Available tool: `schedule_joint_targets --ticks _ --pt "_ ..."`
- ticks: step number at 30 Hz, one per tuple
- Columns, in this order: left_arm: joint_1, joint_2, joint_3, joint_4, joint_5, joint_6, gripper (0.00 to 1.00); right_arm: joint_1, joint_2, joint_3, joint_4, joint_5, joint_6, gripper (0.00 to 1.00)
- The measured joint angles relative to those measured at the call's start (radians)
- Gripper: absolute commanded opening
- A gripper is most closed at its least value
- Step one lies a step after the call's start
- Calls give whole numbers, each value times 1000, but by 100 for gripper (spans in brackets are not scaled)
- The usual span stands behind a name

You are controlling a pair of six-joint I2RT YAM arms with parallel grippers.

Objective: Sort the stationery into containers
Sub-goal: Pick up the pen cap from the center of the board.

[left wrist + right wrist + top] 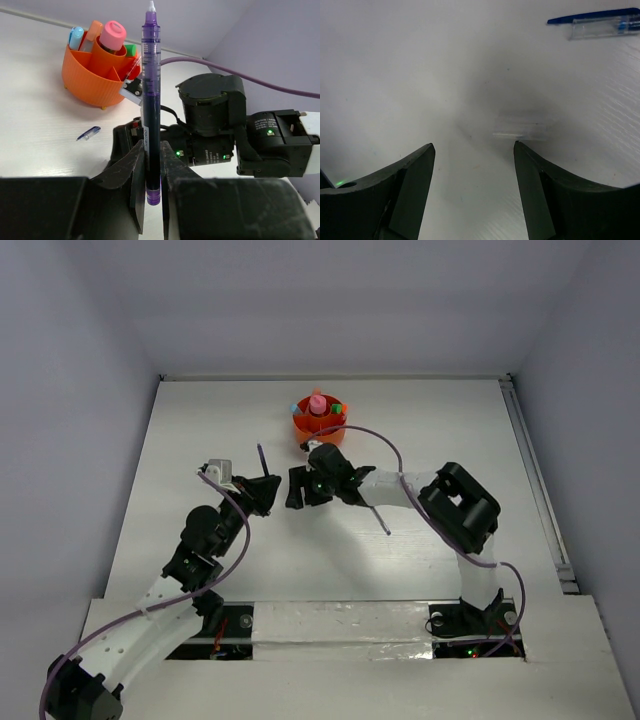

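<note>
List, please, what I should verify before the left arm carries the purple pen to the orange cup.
1. Left gripper holds the purple pen: ok, shut on its lower end.
2. Way to the orange cup: not ok, the right arm sits close beside it.
3. Free compartment in the cup: ok, the near one looks empty.
4. Right gripper empty: ok, open over the table.
5. All stationery sorted: not ok, a blue pen lies on the table.

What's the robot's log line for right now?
left jaws: shut on purple pen | right jaws: open, empty | orange cup: partly filled
</note>
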Motion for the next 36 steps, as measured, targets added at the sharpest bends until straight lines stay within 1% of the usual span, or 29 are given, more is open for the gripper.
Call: schedule_joint_targets --ticks 10,12,15,16,19,21,24,25,28,31,36 --pt "0 -1 0 -2 -4 0 0 0 93 109 40 -30 94 69" --pt "0 -8 0 -7 -10 0 0 0 96 118 40 -39 100 64" --pt "0 -25 0 -11 -23 1 0 0 94 133 40 -40 80 53" --pt "-1 -30 0 -11 -26 1 0 0 88 134 35 -35 66 44" --pt "-5 -35 0 -11 -31 2 0 0 57 137 -13 -11 0 36" --pt "-7 -35 0 -11 -31 2 0 -3 42 164 -72 -2 -60 37" --pt "-7 -35 0 -11 -32 4 0 -6 46 263 -198 16 -162 45" --pt "-7 -34 0 -11 -33 4 0 -7 50 303 -242 24 -204 50" --pt "-8 -34 0 -12 -35 5 0 -10 69 406 -339 35 -324 55" --pt "-8 -34 0 -13 -38 7 0 -12 101 480 -420 43 -431 57" --pt "-8 -32 0 -14 -45 8 0 -12 187 565 -550 50 -551 57"
